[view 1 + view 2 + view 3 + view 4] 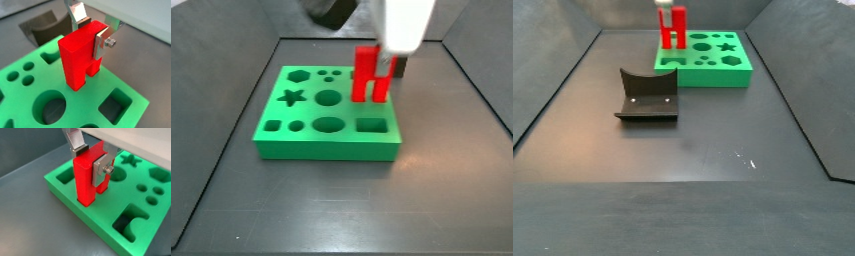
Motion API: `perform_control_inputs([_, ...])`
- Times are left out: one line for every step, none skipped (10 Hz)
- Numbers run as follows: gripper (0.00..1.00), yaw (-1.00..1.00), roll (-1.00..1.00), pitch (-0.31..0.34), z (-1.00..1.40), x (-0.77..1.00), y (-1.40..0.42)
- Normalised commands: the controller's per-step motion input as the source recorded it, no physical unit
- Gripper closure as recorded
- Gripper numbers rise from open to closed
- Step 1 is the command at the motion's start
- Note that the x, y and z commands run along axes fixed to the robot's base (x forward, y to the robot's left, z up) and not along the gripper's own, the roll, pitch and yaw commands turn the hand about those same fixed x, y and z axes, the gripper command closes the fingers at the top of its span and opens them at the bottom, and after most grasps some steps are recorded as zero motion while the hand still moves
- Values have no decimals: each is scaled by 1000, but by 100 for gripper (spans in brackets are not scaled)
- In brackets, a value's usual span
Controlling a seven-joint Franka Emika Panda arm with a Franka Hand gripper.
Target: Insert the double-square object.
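Note:
My gripper (91, 32) is shut on the bright red double-square object (79, 55), gripping it near its top; the grip also shows in a wrist view (90, 159). The piece (87, 178) hangs upright, both legs pointing down, over the green block with shaped holes (100, 218). Its leg ends are at or just above the block's top face, near one edge; I cannot tell whether they touch. In a side view the red piece (370, 74) stands over the block's (325, 140) back right part. In a side view (672, 25) it is at the block's (714, 72) left end.
A dark grey curved block (647, 96) lies on the dark floor in front of the green block; it also shows in a wrist view (40, 27). Sloping dark walls (553, 90) enclose the floor on both sides.

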Motion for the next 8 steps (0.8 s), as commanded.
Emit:
perform_control_inputs([100,-20,0,-21,-260,0,0])
perform_control_inputs([100,-11,3,-20,-371,94,0])
perform_control_inputs([100,-6,51,-70,-420,0,0])
perform_control_inputs([100,0,27,-91,-366,0,0])
perform_control_inputs([100,-11,11,-69,-251,0,0])
perform_control_inputs([100,-6,7,-9,-123,0,0])
perform_control_inputs([100,0,0,-81,-203,-11,0])
perform_control_inputs([100,-9,0,-134,-234,-97,0])
